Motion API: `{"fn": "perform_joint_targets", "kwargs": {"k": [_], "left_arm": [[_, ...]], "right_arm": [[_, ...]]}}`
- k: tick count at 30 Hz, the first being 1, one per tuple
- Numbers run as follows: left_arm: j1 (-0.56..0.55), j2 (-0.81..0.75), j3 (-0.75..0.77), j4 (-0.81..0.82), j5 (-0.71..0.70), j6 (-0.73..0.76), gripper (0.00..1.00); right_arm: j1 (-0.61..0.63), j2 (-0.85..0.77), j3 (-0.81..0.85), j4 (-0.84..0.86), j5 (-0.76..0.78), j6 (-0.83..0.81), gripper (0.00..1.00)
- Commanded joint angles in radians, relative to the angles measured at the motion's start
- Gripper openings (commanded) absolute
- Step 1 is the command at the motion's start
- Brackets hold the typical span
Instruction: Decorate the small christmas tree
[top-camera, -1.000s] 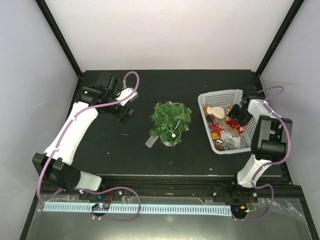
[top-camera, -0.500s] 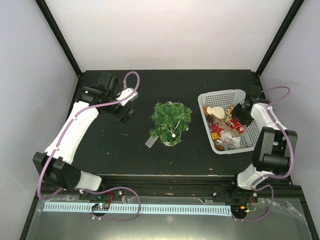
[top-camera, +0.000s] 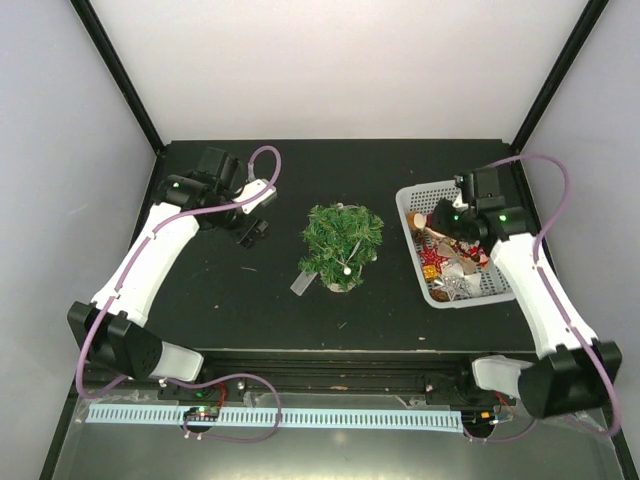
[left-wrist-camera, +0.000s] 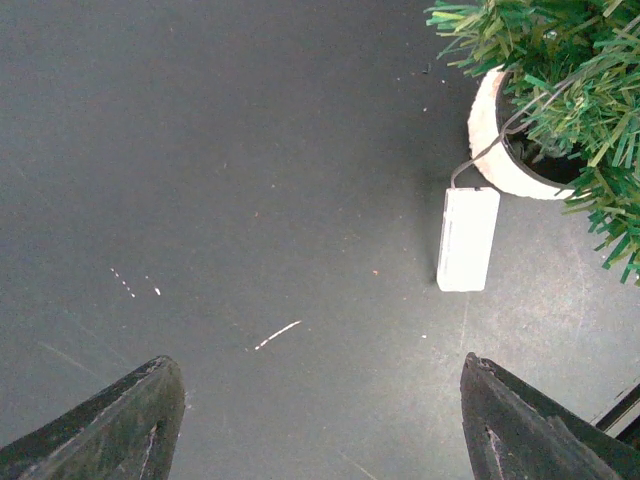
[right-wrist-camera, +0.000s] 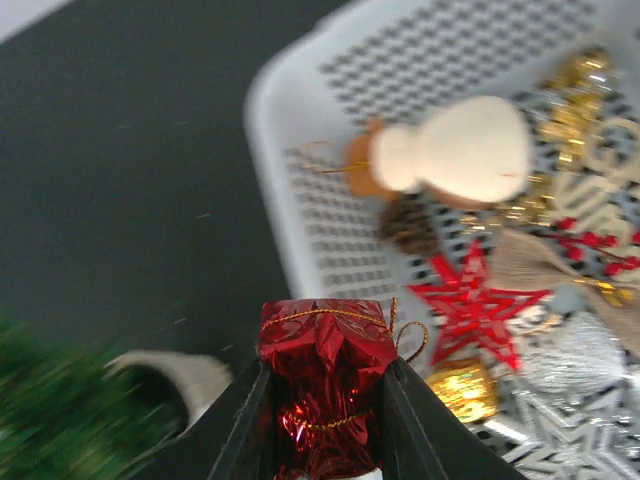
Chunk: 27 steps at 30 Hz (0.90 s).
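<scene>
Right now the right gripper (right-wrist-camera: 322, 420) has its two dark fingers (right-wrist-camera: 245, 425) pressed against the sides of a shiny red foil parcel (right-wrist-camera: 325, 375) tied with gold thread, which sits firmly between them. It hangs above the far part of the white basket (right-wrist-camera: 300, 270), where a wooden snowman (right-wrist-camera: 465, 155), a pine cone (right-wrist-camera: 408, 225), a red star (right-wrist-camera: 470, 305) and gold and silver pieces lie loose. The left gripper (left-wrist-camera: 320, 420) is spread wide and holds nothing, hovering over bare black table (left-wrist-camera: 220, 170) beside the tree.

To do this step well, I judge the parcel should travel left with the grip unchanged, high enough to pass over the basket wall, and come down onto an outer branch so the gold loop (right-wrist-camera: 410, 335) can catch on the needles. Letting go only once the loop is hooked would stop it sliding off. The trailing wire is worth avoiding.

The small christmas tree (top-camera: 343, 240) stands near the middle of the table, between the two arms and well apart from the basket. It is bushy, dark green, upright in a round cream pot (left-wrist-camera: 500, 150), and already carries a thin wire running down to a small white box (left-wrist-camera: 467, 238) lying just beside the pot.
</scene>
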Motion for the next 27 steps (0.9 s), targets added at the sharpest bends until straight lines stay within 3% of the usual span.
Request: {"fn": "perform_joint_targets", "kwargs": {"k": [1, 8, 15, 27], "left_arm": [[-0.003, 0.004, -0.011, 0.017, 0.001, 0.004, 0.76], [-0.003, -0.010, -0.035, 0.029, 0.005, 0.001, 0.76], [-0.002, -0.033, -0.051, 0.029, -0.001, -0.002, 0.76], [-0.003, -0.099, -0.118, 0.039, -0.017, -0.005, 0.76]], "right_arm": [[0.146, -0.142, 0.070, -0.087, -0.018, 0.018, 0.28], [0.406, -0.265, 0.157, -0.114, -0.064, 0.047, 0.29], [0.629, -0.185, 0.287, -0.140, -0.035, 0.016, 0.30], [0.742, -0.096, 0.242, -0.113, -0.029, -0.005, 0.30]]}}
